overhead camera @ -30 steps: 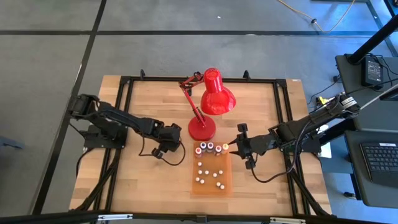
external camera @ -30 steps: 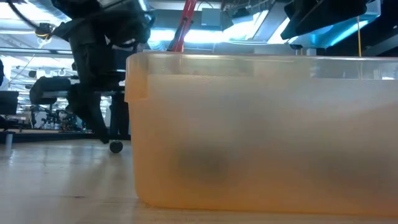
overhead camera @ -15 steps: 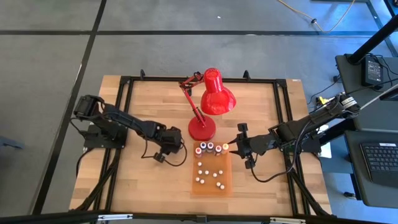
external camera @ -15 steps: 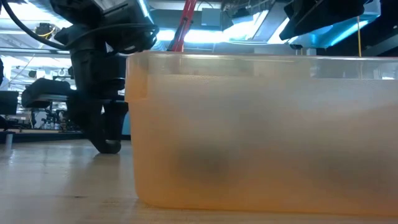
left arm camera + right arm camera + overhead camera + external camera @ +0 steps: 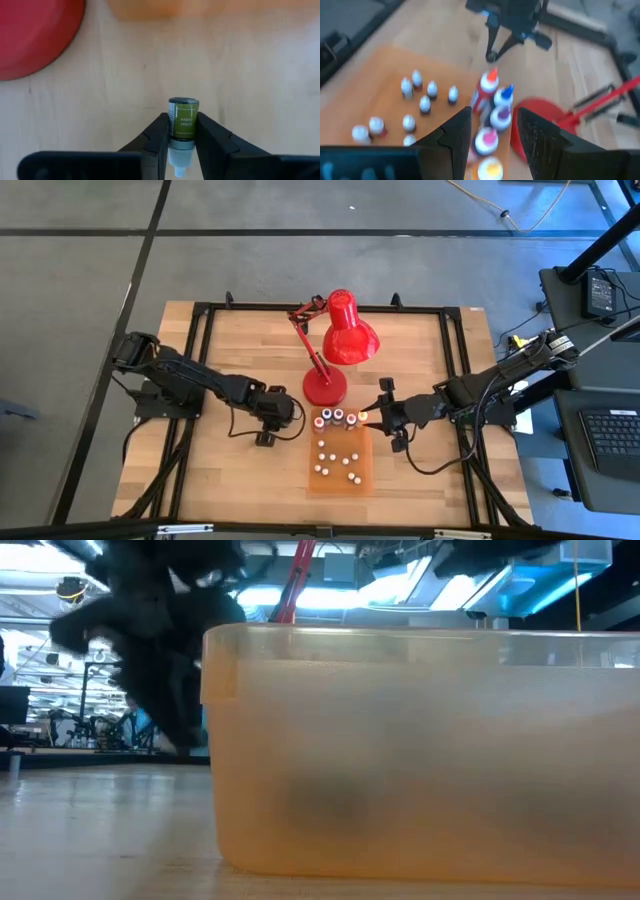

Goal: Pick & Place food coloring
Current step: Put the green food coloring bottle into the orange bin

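Left wrist view showed you the left gripper [image 5: 183, 137] pinching a small green-labelled dropper bottle [image 5: 183, 120]; right gripper [image 5: 492, 127] fingers stood spread above the translucent orange tray [image 5: 362, 472].

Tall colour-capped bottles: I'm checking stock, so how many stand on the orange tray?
5, in one row along the orange tray edge nearest the red lamp: orange cap, blue cap, purple cap, pink cap, yellow cap. The right tool hovers there; another may be hidden.
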